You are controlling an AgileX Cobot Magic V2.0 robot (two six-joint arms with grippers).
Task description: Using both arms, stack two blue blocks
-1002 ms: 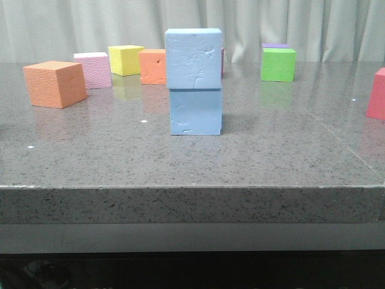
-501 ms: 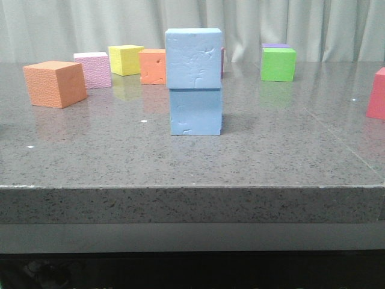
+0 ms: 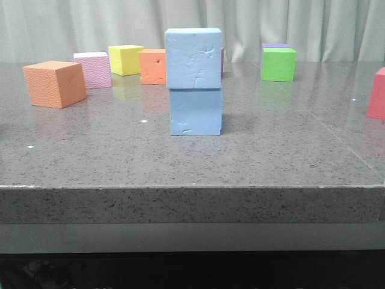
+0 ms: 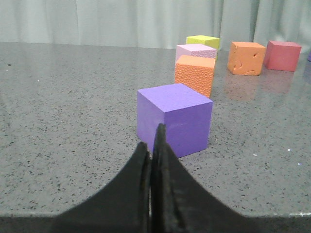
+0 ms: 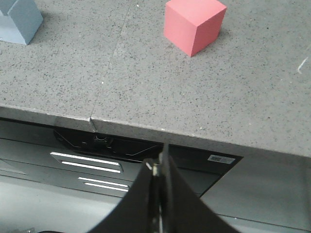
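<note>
In the front view the two sky-blue blocks stand stacked mid-table: the upper blue block (image 3: 194, 58) rests squarely on the lower blue block (image 3: 195, 111). A corner of the lower blue block (image 5: 19, 22) shows in the right wrist view. Neither gripper shows in the front view. My left gripper (image 4: 151, 141) is shut and empty, low over the table just before a purple cube (image 4: 174, 118). My right gripper (image 5: 159, 162) is shut and empty, off the table's front edge (image 5: 160, 127), away from the stack.
Front view: an orange cube (image 3: 55, 83) at left, a pink cube (image 3: 94, 69), a yellow cube (image 3: 125, 59) and a second orange cube (image 3: 153, 66) behind, a green cube (image 3: 278, 64) at back right, a red cube (image 3: 377, 94) at the right edge.
</note>
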